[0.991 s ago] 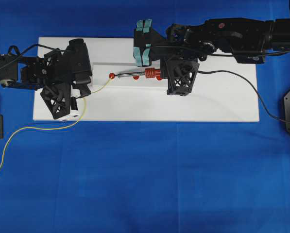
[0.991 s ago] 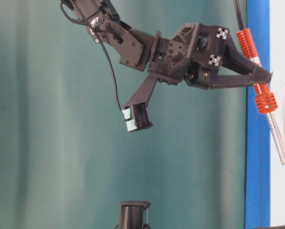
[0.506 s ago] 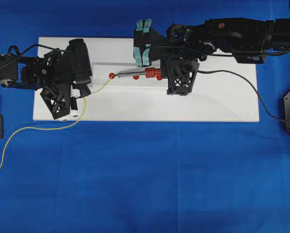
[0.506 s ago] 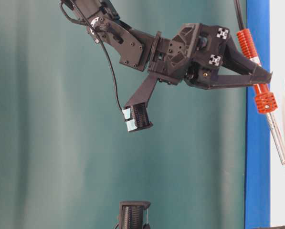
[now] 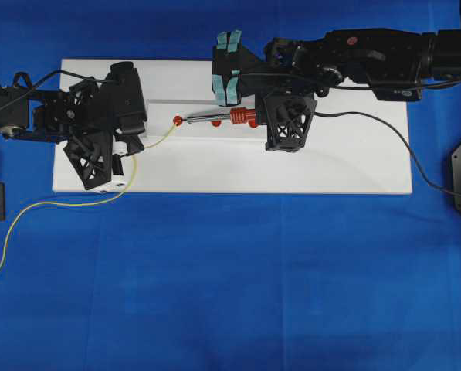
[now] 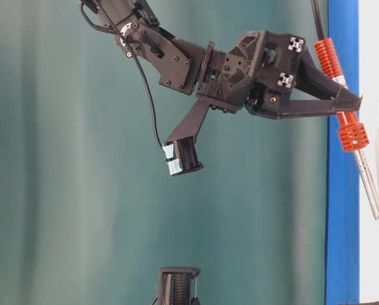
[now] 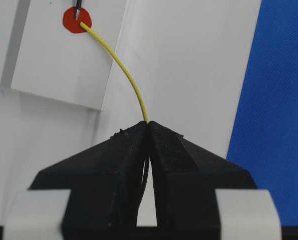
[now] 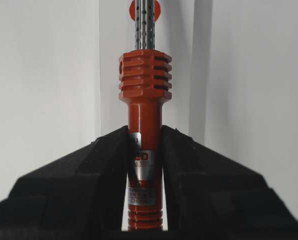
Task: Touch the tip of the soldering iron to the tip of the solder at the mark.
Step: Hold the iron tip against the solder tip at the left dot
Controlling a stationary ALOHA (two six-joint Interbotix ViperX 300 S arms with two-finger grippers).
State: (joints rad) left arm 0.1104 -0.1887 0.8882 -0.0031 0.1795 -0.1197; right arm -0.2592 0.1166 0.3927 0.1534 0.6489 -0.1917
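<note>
Now the big white board [image 5: 330,166] lay on the blue cloth [image 5: 230,294], and both arms reached over it. The right claw [image 8: 145,150] was clamped on the red handle of the soldering iron [image 5: 222,117], and the iron pointed across the board at the red dot [image 7: 77,20]. The left claw [image 7: 148,131] was shut tight on the solder [image 7: 125,67], which curved up from the claw to the same dot.

Seen from the left claw, the dark tip of the iron and the yellow end of the solder both sat on the dot, very close together. To do this step well, I think the arms needed to hold very steady and only nudge the iron a tiny bit. A big push could bend the thin solder away, since it looked soft and springy.

Some things were hard to see. I could not tell if the two tips really touched or were just side by side. The iron's tip was cut off at the top of the right claw's view. From above, the tips were too small to make out. The side view showed only the right arm well.
</note>
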